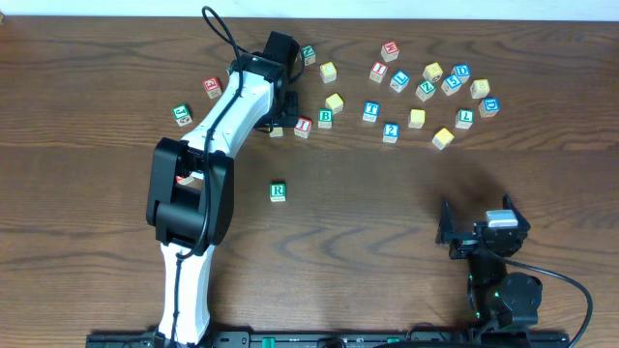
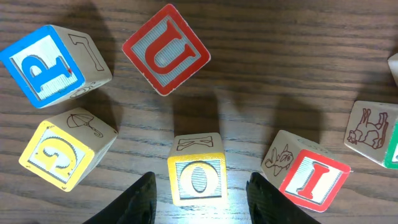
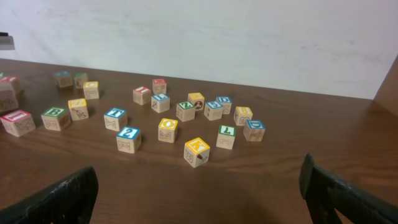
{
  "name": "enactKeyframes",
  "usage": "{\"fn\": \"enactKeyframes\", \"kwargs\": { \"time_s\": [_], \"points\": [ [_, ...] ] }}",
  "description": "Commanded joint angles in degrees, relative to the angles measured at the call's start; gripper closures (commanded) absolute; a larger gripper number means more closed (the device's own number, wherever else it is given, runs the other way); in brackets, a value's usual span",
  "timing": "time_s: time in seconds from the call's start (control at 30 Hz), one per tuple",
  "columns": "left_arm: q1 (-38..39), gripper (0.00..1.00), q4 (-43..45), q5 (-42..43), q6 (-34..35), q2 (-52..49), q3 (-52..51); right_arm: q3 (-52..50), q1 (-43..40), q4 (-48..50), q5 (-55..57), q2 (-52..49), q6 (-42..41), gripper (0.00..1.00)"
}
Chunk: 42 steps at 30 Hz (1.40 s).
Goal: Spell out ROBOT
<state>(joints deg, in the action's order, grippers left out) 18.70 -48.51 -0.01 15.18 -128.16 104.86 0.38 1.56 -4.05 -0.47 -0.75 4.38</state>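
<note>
- Two left fingers (image 2: 140, 200) stand apart on either side of the yellow O block (image 2: 196, 177), not gripping it, probably lined up to lift the next letter.
- R block (image 1: 278, 191) sits alone mid-worktop (image 1: 387, 213), seemingly starting the word.
- B block (image 1: 326, 117) and T block (image 1: 370, 111) lie in the scatter behind.
- Farthest over, the right fingers (image 3: 62, 199) gape wide and empty, parked out of the way.

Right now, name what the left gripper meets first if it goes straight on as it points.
Most likely the yellow O cube, lying straight ahead between the left gripper's open fingers, touching neither as far as the wrist view shows.
</note>
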Motion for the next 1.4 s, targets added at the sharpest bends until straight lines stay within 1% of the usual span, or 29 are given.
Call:
{"fn": "enactKeyframes", "kwargs": {
  "time_s": [0.0, 1.37],
  "points": [
    [-0.02, 0.53, 0.37, -0.68, 0.07, -0.24, 0.15, -0.07, -0.39, -0.26, -0.31, 0.0, -0.68, 0.01],
    [0.04, 0.53, 1.7, -0.63, 0.55, -0.33, -3.93, -0.07, -0.39, -0.26, -0.33, 0.0, -0.68, 0.01]
  ]
}}
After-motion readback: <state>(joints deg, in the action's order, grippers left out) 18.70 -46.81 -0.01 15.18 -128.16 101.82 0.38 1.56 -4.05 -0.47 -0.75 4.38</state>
